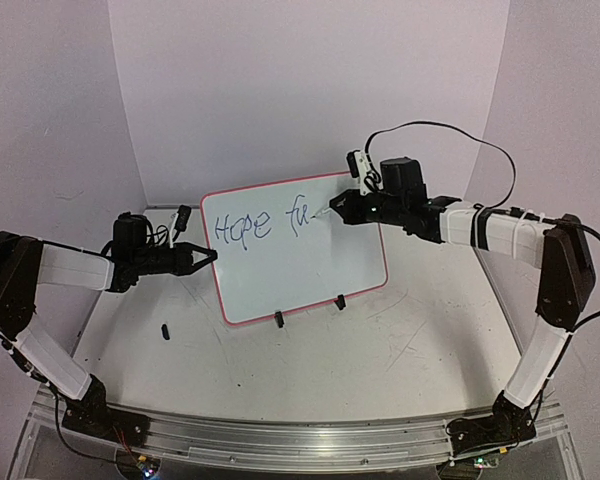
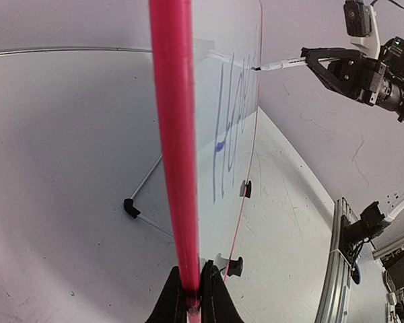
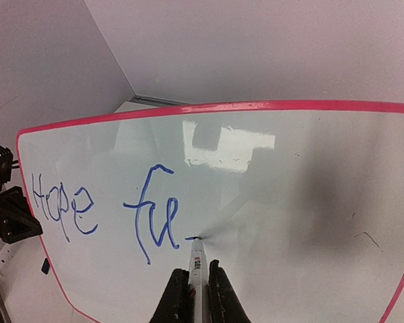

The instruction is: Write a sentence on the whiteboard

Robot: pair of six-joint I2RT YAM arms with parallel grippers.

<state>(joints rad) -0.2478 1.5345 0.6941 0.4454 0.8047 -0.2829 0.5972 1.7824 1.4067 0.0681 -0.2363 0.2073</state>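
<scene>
Right gripper (image 3: 194, 293), clamped on a slim white marker (image 3: 197, 259), rests its tip just past the thin blue handwritten sentence (image 3: 148, 215), so far "Hope fu". Bare glossy red-rimmed white whiteboard (image 3: 289, 222) runs on toward three o'clock. Left gripper (image 2: 192, 296) pinches the whiteboard's nine o'clock edge.

A small black piece (image 1: 166, 330) lies on the scratched white table (image 1: 400, 350).

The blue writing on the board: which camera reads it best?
The right wrist view: the writing sits large and nearly head-on, reading "Hope fu". The top view shows it whole but small. The left wrist view sees it almost edge-on, squeezed into slanted strokes.
</scene>
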